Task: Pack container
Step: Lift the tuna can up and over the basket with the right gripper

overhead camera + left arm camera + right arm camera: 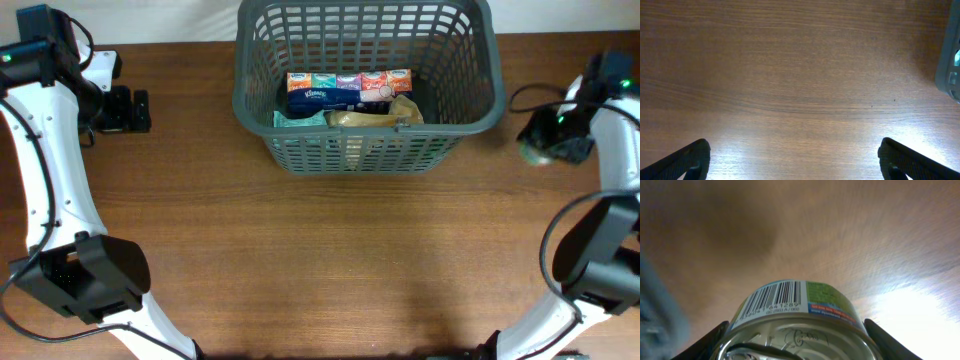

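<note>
Container: the dark grey basket (468, 108) stands at the far middle of the wooden table (320, 250), upright, open side up. It already holds a Kleenex tissue multipack (348, 88) lying across the far part of the base. A tan packet (378, 117) sits just in front of it, with a teal item (298, 119) at the near left corner.

Your left gripper (128, 110) sits well to the left of the basket, high over bare table. In the left wrist view both fingers (684, 162) show at the bottom corners, spread wide with only wood grain between them. A sliver of the basket wall shows at that view's right edge.

Your right gripper (548, 143) is just off the basket's right rim. In the right wrist view it is closed on a small tin can (790, 307), barcode and green label facing the camera and pull-tab lid toward the lens. A dark finger presses in on each side. The can is held clear of the table. The background there is blurred.
</note>
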`<state>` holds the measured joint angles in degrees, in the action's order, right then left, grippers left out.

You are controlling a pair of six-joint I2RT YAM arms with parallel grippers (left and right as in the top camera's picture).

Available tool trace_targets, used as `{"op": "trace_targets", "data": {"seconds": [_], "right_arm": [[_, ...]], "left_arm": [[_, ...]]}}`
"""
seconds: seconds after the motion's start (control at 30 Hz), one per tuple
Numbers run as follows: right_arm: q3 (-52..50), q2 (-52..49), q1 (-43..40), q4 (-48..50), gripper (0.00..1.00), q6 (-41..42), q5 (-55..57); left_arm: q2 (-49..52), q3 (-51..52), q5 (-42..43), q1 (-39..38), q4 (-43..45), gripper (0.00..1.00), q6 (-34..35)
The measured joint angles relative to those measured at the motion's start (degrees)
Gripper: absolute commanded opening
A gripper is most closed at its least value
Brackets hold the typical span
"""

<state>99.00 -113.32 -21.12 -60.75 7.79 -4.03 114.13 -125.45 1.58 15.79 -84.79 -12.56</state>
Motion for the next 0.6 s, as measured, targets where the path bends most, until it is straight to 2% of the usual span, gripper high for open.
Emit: {"op": "trace_targets", "data": {"seconds": [0.33, 0.43, 0.6], "right_arm": [[25.05, 12.33, 3.76, -6.67, 0.04, 0.46, -1.88], [30.42, 18.78, 9.62, -6.34, 0.04, 0.13, -2.51], [31.93, 23.21, 22.14, -5.55, 0.04, -2.34, -3.45]], "left_arm": [[0.0, 0.0, 0.0, 0.0, 0.0, 0.99, 0.0], [0.0, 0.0, 0.0, 0.0, 0.0, 0.99, 0.0], [0.0, 0.0, 0.02, 0.0, 0.0, 0.99, 0.0]]}}
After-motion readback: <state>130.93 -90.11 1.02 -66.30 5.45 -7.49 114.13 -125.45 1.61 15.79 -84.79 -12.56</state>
